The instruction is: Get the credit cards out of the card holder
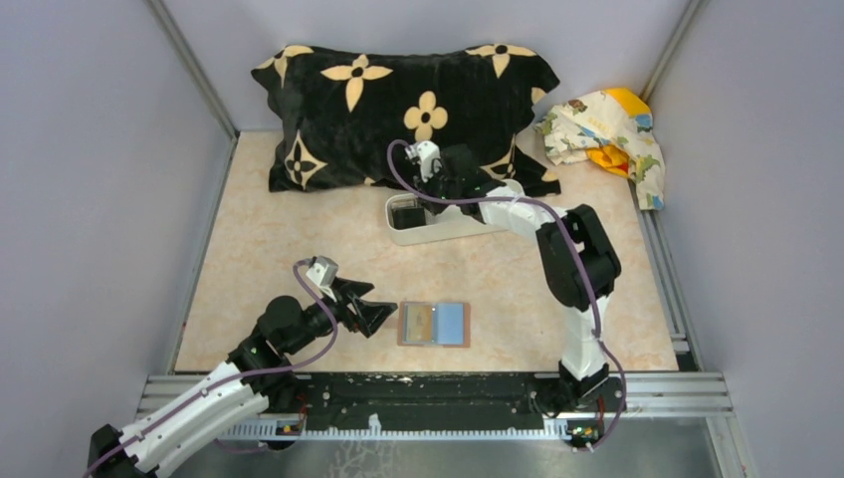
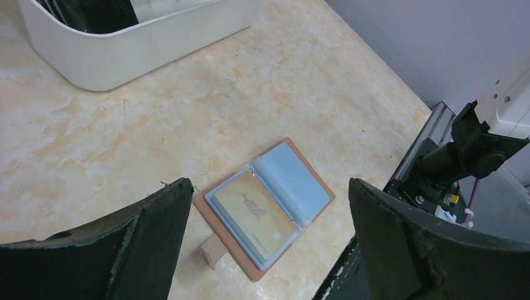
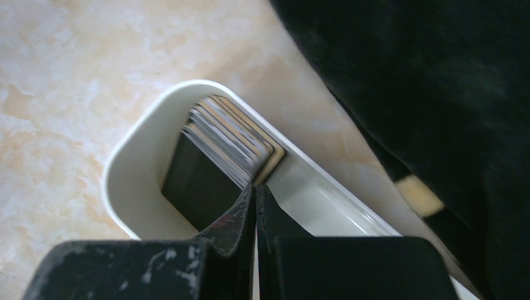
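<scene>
The open card holder (image 1: 434,325) lies at 3 o'clock of the spread left gripper (image 1: 383,319), 1 tan credit card (image 2: 255,215) inside. At its 12 o'clock, the clenched right gripper (image 3: 255,194) overhangs stacked cards (image 3: 228,140) in the white tray (image 3: 125,162).

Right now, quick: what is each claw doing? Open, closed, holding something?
Left gripper: open, empty, near the wallet.
Right gripper: shut, nothing visible between its fingers, over the tray.

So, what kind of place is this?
Likely a robot test cell: grey walls box in the table, and the left arm and right arm are bolted to a metal rail.
</scene>
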You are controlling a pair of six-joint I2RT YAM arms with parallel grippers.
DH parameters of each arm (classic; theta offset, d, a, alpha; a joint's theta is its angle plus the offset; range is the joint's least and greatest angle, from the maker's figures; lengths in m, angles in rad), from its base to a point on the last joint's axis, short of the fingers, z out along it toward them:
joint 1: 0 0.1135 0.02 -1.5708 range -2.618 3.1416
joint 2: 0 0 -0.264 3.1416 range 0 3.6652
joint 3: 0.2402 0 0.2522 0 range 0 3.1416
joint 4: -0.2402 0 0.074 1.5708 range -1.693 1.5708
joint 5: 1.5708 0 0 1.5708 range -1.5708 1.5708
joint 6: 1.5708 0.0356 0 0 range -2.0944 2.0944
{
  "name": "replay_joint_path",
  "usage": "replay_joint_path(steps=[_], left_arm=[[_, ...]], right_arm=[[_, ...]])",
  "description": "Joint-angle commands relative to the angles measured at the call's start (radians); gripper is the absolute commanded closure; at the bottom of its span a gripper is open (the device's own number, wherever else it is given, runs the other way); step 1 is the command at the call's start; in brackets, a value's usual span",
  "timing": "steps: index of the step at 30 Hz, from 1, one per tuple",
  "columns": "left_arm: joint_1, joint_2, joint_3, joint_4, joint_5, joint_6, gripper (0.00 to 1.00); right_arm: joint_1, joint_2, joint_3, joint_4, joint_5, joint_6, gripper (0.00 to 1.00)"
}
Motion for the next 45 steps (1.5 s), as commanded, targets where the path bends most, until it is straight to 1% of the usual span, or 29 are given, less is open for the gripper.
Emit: replay_joint_path(steps=[1, 5, 9, 12, 14, 17, 18, 21, 22, 23, 24, 25, 29, 31, 32, 34, 36, 37, 39, 42, 43, 44, 45], left_arm=[[0.003, -0.004, -0.005, 0.021, -0.007, -0.001, 0.00], [0.003, 0.000, -0.006, 0.031, -0.007, -0.003, 0.00], [0.003, 0.008, -0.001, 0.039, 0.003, -0.001, 0.00], [0.003, 0.014, 0.006, 0.040, 0.007, -0.003, 0.00], [0.003, 0.024, 0.011, 0.047, -0.004, -0.023, 0.00], [0.003, 0.071, 0.028, 0.039, -0.046, -0.068, 0.00], [0.003, 0.095, 0.039, 0.027, -0.061, -0.087, 0.00], [0.003, 0.183, 0.079, -0.015, -0.111, -0.124, 0.00], [0.004, 0.212, 0.089, -0.021, -0.119, -0.134, 0.00], [0.003, 0.242, 0.097, -0.025, -0.126, -0.145, 0.05], [0.003, 0.270, 0.105, -0.028, -0.127, -0.151, 0.13], [0.003, 0.295, 0.112, -0.027, -0.125, -0.152, 0.18], [0.003, 0.364, 0.133, -0.022, -0.094, -0.168, 0.19], [0.001, 0.377, 0.127, -0.008, -0.079, -0.180, 0.20], [-0.001, 0.380, 0.122, 0.003, -0.068, -0.185, 0.23], [-0.007, 0.385, 0.110, 0.022, -0.052, -0.195, 0.30], [-0.019, 0.392, 0.105, 0.031, -0.039, -0.200, 0.37], [-0.026, 0.400, 0.103, 0.033, -0.035, -0.203, 0.43], [-0.040, 0.417, 0.101, 0.039, -0.021, -0.215, 0.58], [-0.062, 0.439, 0.090, 0.070, 0.017, -0.228, 0.88], [-0.068, 0.444, 0.082, 0.088, 0.030, -0.236, 0.96], [-0.072, 0.449, 0.075, 0.108, 0.045, -0.243, 1.00], [-0.074, 0.453, 0.066, 0.130, 0.057, -0.253, 1.00]], right_arm=[[-0.050, -0.120, -0.043, 0.096, 0.074, 0.064, 1.00], [-0.059, -0.155, -0.101, 0.094, 0.105, 0.049, 1.00], [-0.060, -0.163, -0.136, 0.084, 0.096, 0.029, 1.00], [-0.060, -0.193, -0.181, 0.107, 0.084, 0.032, 1.00], [-0.058, -0.251, -0.233, 0.159, 0.067, 0.058, 1.00], [-0.051, -0.418, -0.327, 0.204, 0.067, 0.093, 0.99], [-0.047, -0.474, -0.366, 0.223, 0.067, 0.110, 0.91], [-0.035, -0.639, -0.501, 0.250, 0.046, 0.159, 0.63], [-0.027, -0.696, -0.541, 0.245, 0.038, 0.175, 0.58], [-0.017, -0.750, -0.581, 0.241, 0.036, 0.190, 0.55], [-0.005, -0.796, -0.622, 0.232, 0.036, 0.202, 0.54], [0.004, -0.845, -0.666, 0.214, 0.040, 0.209, 0.54], [0.070, -1.011, -0.854, 0.150, 0.107, 0.292, 0.53], [0.142, -1.076, -0.940, 0.162, 0.129, 0.360, 0.53], [0.190, -1.100, -0.974, 0.162, 0.149, 0.386, 0.54], [0.297, -1.135, -1.015, 0.145, 0.246, 0.427, 0.58], [0.392, -1.136, -1.036, 0.142, 0.310, 0.461, 0.64], [0.430, -1.129, -1.043, 0.142, 0.335, 0.473, 0.68], [0.492, -1.114, -1.049, 0.134, 0.393, 0.499, 0.80], [0.546, -1.095, -1.059, 0.170, 0.435, 0.532, 1.00], [0.553, -1.087, -1.063, 0.191, 0.434, 0.544, 1.00], [0.556, -1.076, -1.067, 0.216, 0.432, 0.556, 1.00], [0.558, -1.061, -1.070, 0.238, 0.430, 0.566, 1.00]])
